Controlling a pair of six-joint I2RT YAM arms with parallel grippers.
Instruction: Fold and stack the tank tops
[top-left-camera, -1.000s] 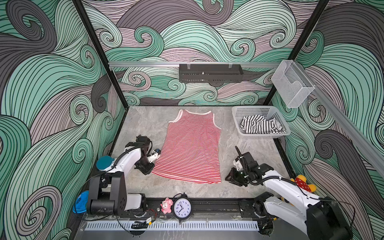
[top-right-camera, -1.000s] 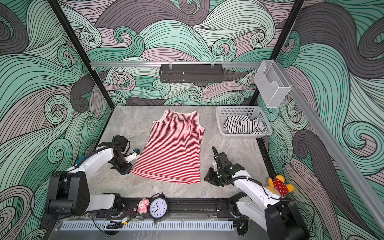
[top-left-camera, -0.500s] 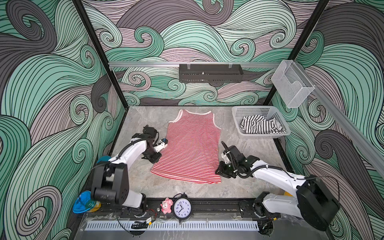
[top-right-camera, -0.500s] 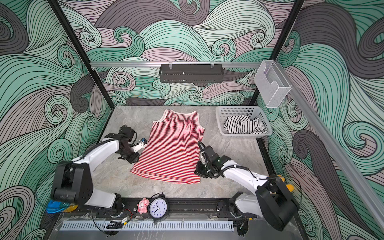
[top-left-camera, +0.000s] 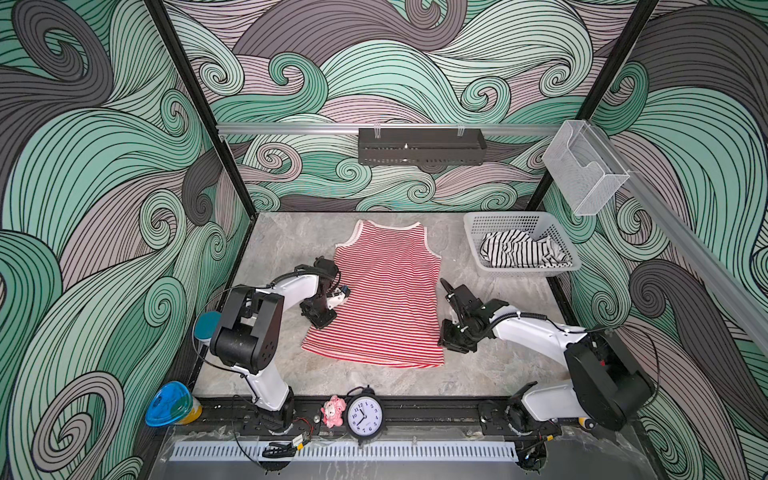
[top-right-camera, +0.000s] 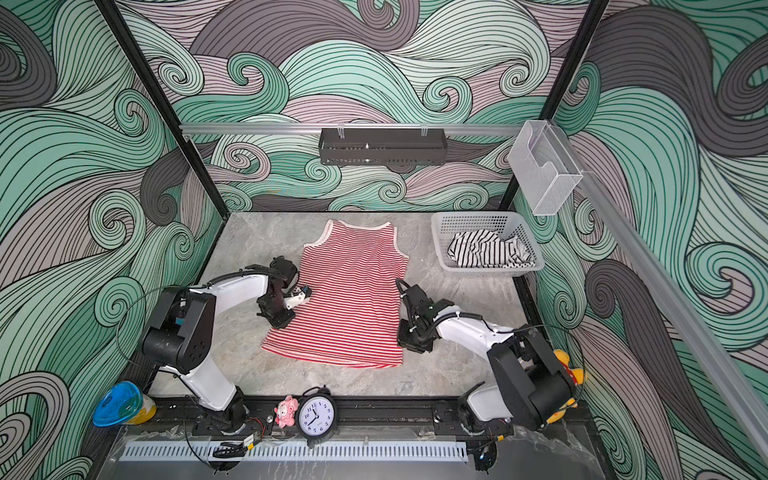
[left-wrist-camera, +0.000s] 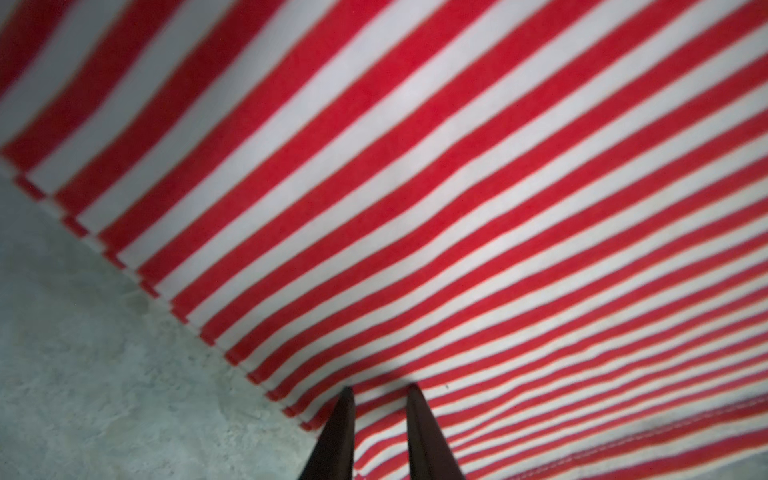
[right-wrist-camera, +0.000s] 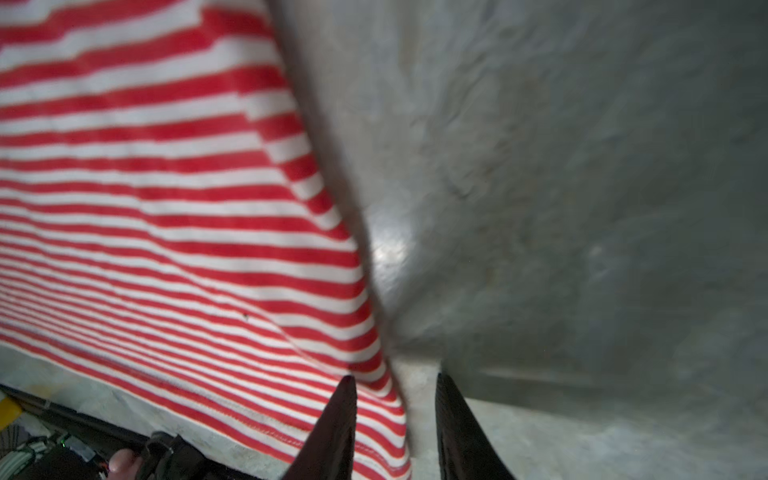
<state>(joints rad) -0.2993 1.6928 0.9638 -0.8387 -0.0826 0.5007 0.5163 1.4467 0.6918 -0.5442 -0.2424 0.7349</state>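
The red-and-white striped tank top (top-left-camera: 388, 299) (top-right-camera: 351, 299) lies flat in the middle of the table, neck toward the back wall. The black-and-white tank top (top-left-camera: 517, 249) (top-right-camera: 486, 249) sits crumpled in the white basket (top-left-camera: 507, 222). My left gripper (top-left-camera: 322, 319) (left-wrist-camera: 380, 388) is down on the red top's left edge. Its jaws stand narrowly open, with flat striped cloth (left-wrist-camera: 457, 187) showing between them. My right gripper (top-left-camera: 452, 340) (right-wrist-camera: 395, 376) is open at the top's right edge near the hem. One of its fingers (right-wrist-camera: 336, 424) is over the cloth and the other over bare table.
A clock (top-left-camera: 365, 417) and a pink toy (top-left-camera: 333, 411) stand on the front rail. A black shelf (top-left-camera: 419, 145) hangs on the back wall and a clear box (top-left-camera: 584, 174) on the right rail. A blue and yellow object (top-left-camera: 170, 405) lies front left.
Both arms have swung inward. The left gripper has moved from beside the red top onto its left edge. The right gripper has come from the front right to the top's right edge.
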